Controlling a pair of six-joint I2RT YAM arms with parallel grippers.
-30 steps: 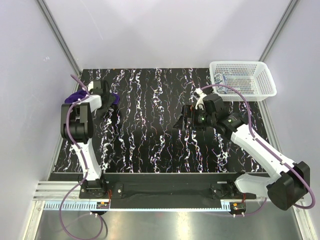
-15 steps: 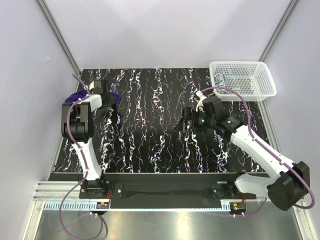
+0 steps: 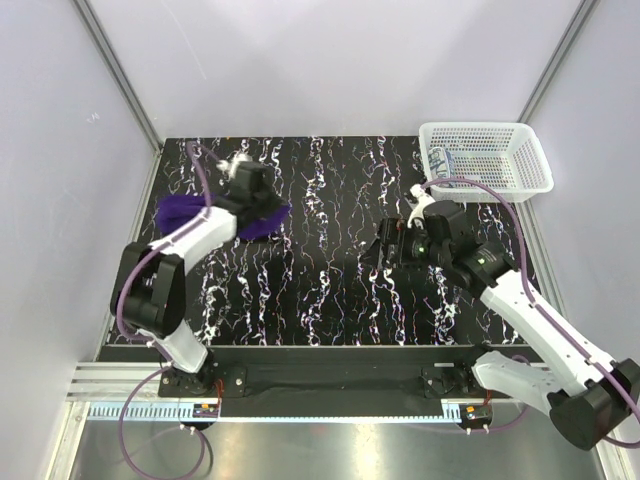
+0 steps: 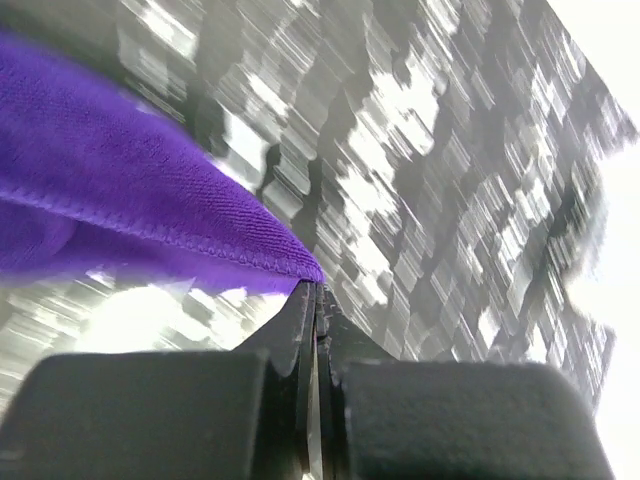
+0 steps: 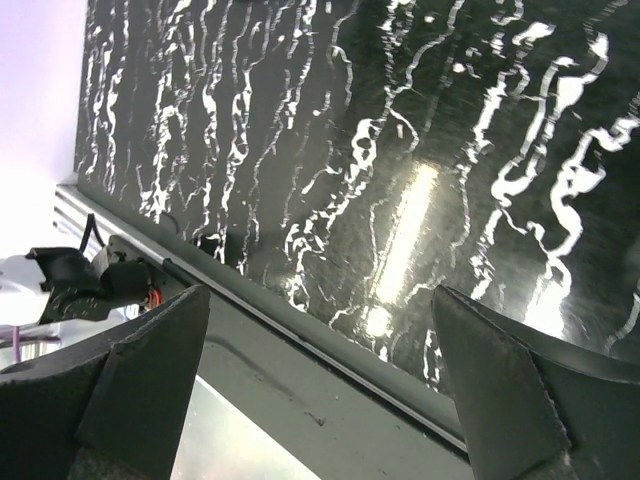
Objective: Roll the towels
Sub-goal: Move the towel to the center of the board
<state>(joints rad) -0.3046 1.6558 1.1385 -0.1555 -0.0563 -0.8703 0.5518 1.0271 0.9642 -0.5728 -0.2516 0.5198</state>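
Logging our left gripper [image 4: 316,292], now clamped on a corner of the purple towel [image 3: 180,212] and dragging it inward from the far-left edge of the table [image 3: 320,290] for rolling, our right gripper [image 3: 388,243] wide and empty mid-table, the patterned towel [image 3: 441,159] in the basket [image 3: 520,150].

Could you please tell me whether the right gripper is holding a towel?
No, the right gripper stands wide open above the table, with nothing between its fingers.
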